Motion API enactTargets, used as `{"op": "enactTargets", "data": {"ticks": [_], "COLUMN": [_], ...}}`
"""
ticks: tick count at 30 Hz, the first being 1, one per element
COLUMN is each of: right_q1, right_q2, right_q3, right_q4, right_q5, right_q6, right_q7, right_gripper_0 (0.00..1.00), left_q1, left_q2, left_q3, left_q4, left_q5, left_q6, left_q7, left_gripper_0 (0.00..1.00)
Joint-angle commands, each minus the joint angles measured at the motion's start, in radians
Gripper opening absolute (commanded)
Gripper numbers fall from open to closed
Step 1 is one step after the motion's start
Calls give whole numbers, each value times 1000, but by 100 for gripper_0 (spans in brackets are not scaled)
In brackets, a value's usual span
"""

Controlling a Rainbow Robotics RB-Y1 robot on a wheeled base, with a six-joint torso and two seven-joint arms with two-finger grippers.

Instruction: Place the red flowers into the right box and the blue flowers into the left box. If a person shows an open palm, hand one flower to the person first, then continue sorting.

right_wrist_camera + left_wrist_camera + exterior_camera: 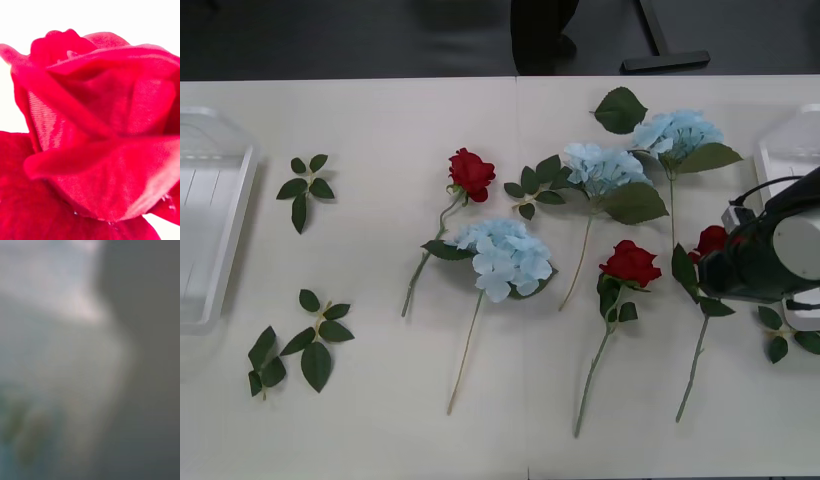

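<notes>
Three red flowers lie on the white table: one rose (472, 172) left of centre, one (632, 262) right of centre, and a third (710, 240) at the far right, seen very close as red petals (97, 127) in the right wrist view. My right gripper (730, 265) is down right at that third rose's head, covering part of it. Three blue flowers (502, 258), (605, 165), (677, 130) lie between the roses. The left box (210, 200), of white plastic, sits at the left edge. The right box (788, 150) is at the right edge, behind my right arm.
Loose green leaf sprigs (785, 342) lie at the left (307, 185), (318, 335), (265, 360) and beside my right arm. The stems point toward the table's near edge. A chair base (665, 55) stands on the dark floor beyond the far edge.
</notes>
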Motion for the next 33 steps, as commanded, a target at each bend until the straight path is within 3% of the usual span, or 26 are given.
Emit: {"op": "enactTargets", "data": {"ticks": [1,4,9,10,13,17,20,24,33], "right_q1": [-123,-194,-316,-385,-505,-660,-704,-701,-691], "right_q2": [-37,-63,-91,-91,-92,-91,-88,-68,37], "right_q3": [-80,-88,-82,-62,-56,-28,44,127,118], "right_q4": [-12,20,163,254,448,723,836,915,990], "right_q5": [45,123,269,352,392,439,467,456,478], "right_q6": [106,174,200,200,178,86,-15,-145,-253], "right_q7": [61,136,351,475,642,816,842,783,601], "right_gripper_0": [0,0,0,0,0,0,0,0,0], "left_q1": [-74,-96,-97,-97,-97,-97,-97,-97,-97], "left_q2": [25,17,6,-5,-15,-15,-17,-17,-17], "left_q3": [-68,-93,-100,-100,-100,-100,-99,-99,-100], "left_q4": [61,101,119,119,119,119,119,119,108], "left_q5": [-54,-71,-84,-102,-122,-122,-108,-107,-105], "left_q6": [-55,-63,-70,-70,-70,-70,-70,-70,-69], "left_q7": [31,30,27,25,31,34,33,33,21], "left_gripper_0": [0,1,36,47,58,74,82,100,100]}}
